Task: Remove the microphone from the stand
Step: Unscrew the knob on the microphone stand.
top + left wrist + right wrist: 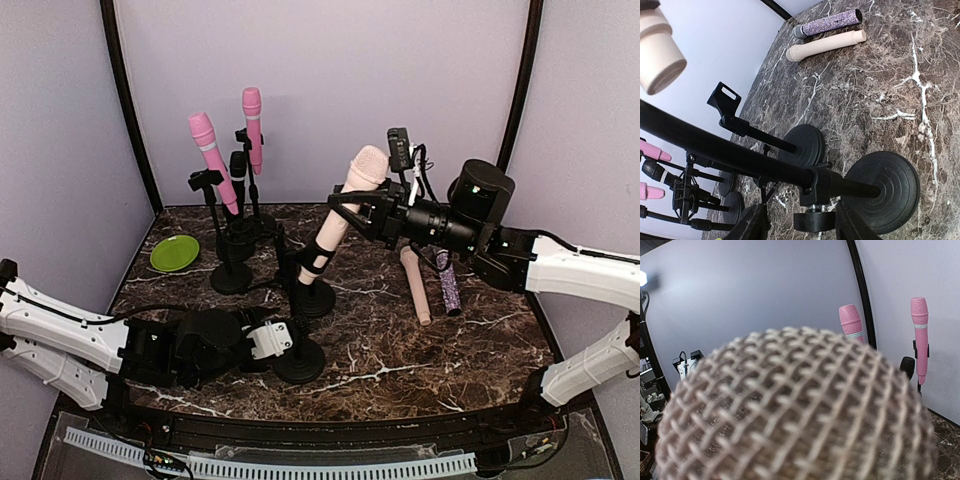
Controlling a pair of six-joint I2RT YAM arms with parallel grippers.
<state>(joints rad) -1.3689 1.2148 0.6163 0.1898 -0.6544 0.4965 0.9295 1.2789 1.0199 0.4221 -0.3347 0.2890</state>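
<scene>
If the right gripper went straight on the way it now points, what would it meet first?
The beige microphone: the right gripper is closed around it just below the mesh head, which fills the wrist view. Beyond it, depth is unclear.

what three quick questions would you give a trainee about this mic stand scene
1. True or false: the cream microphone that the right gripper is closed on sits in its stand's clip.
2. How many microphones lie flat on the table? A) one B) two C) three
3. What colour is the plate at the table's far left?

Key
1. True.
2. B: a loose cream microphone and a glittery purple microphone, side by side.
3. Green.
</scene>
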